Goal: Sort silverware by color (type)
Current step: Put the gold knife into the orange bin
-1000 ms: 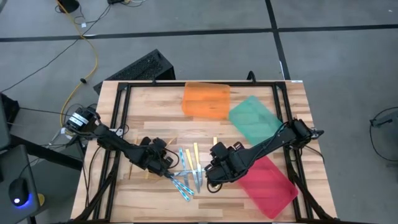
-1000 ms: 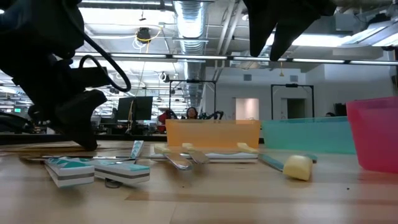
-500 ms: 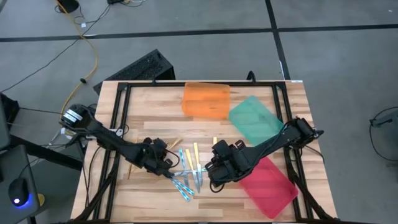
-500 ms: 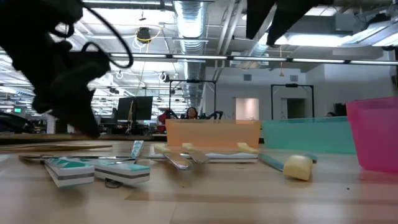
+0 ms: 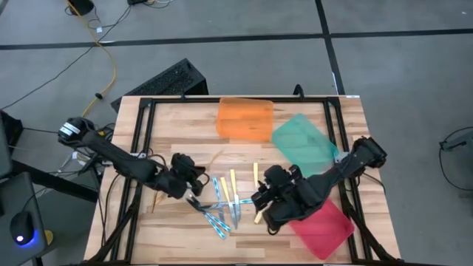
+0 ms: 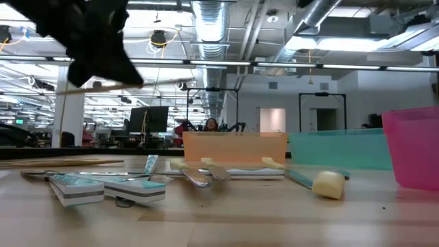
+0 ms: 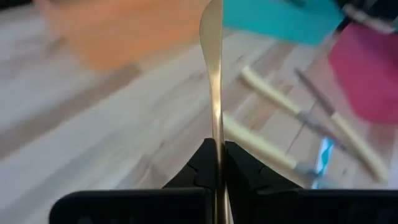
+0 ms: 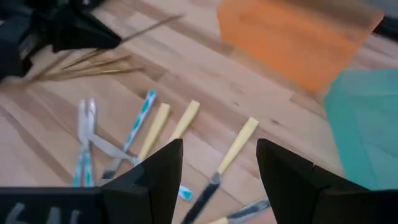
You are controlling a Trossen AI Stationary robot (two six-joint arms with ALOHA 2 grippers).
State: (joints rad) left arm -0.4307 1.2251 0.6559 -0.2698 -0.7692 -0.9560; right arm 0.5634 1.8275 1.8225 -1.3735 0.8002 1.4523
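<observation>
We've got the left gripper (image 7: 214, 163) clamped on 1 gold utensil (image 7: 212, 68), lifted off the worktop (image 5: 185, 133) just beside the silverware pile (image 5: 222, 199), on the side away from the red tray (image 5: 321, 222). Its jaws are closed tight on the thin shaft, w/ most of the length sticking out past them toward the orange tray (image 5: 245, 118). More gold pieces (image 8: 93, 68) lie flat on the worktop near that gripper.

The right gripper (image 8: 217, 171) hangs over the pile btwn it and the red tray, jaws spread wide, holding nothing. Below it sit yellow-handled pieces (image 8: 236, 144) and blue-handled pieces (image 8: 140, 112), partly crossed over each other. The green tray (image 5: 301, 140) sits next to the orange tray.

Risks, as we judge them: the grip is near 1 end of a slim, slick shaft, so the utensil could pivot or slip during the carry. The long free end could catch a tray wall. Both arms are close over the pile, so a sweep across could make them collide.
</observation>
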